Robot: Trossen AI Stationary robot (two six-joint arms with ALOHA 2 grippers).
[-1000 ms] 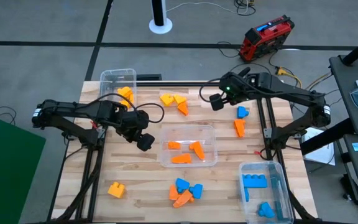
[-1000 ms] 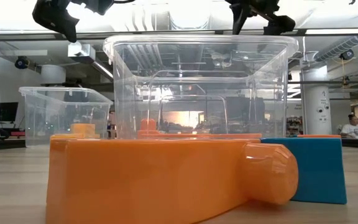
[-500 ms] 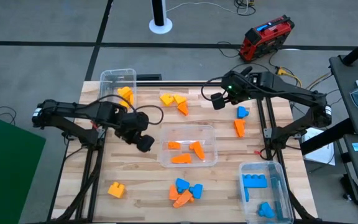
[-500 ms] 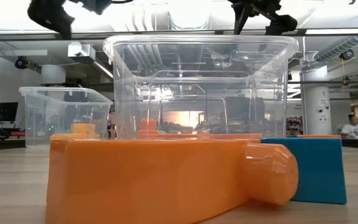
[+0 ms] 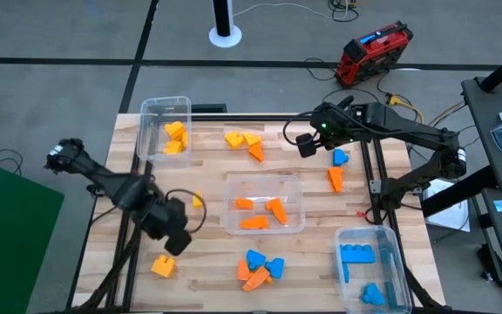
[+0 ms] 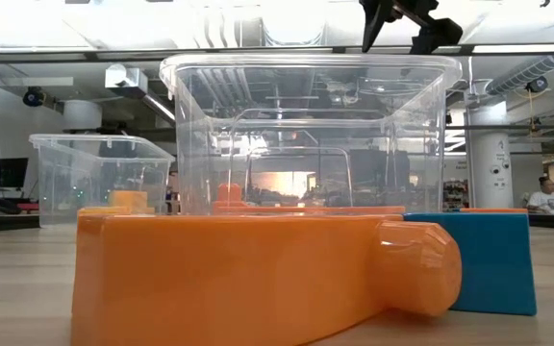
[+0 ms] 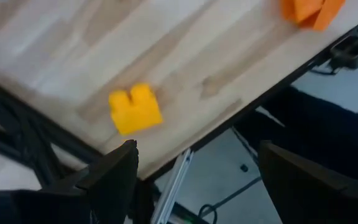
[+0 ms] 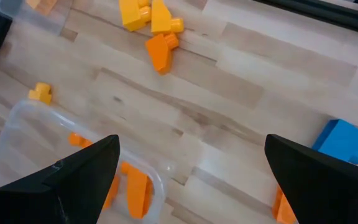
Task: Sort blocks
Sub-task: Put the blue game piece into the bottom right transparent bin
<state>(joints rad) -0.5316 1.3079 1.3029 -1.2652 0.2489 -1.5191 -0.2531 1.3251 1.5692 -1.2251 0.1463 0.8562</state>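
My left gripper (image 5: 177, 242) hangs open above the near left of the table; a yellow block (image 7: 135, 110) lies on the wood beyond its fingers, also seen in the high view (image 5: 163, 266). My right gripper (image 5: 302, 144) hovers open over the far middle, holding nothing, near two yellow blocks (image 5: 242, 138) and an orange one (image 5: 256, 153). A small yellow block (image 5: 197, 201) lies left of the middle bin. Blue (image 5: 340, 158) and orange (image 5: 335, 179) blocks lie at the right. A blue and orange heap (image 5: 260, 269) sits near the front edge.
Three clear bins stand on the table: a far-left one (image 5: 151, 109) with yellow blocks, a middle one (image 5: 296, 187) with orange blocks, and a near-right one (image 5: 382, 234) with blue blocks. In the low view the heap (image 6: 258, 279) fills the foreground before the middle bin (image 6: 306, 135).
My left gripper has swung from beside the middle bin toward the table's near left corner, ending over the lone yellow block there. A small yellow block now shows where the gripper stood. My right gripper has kept its place.
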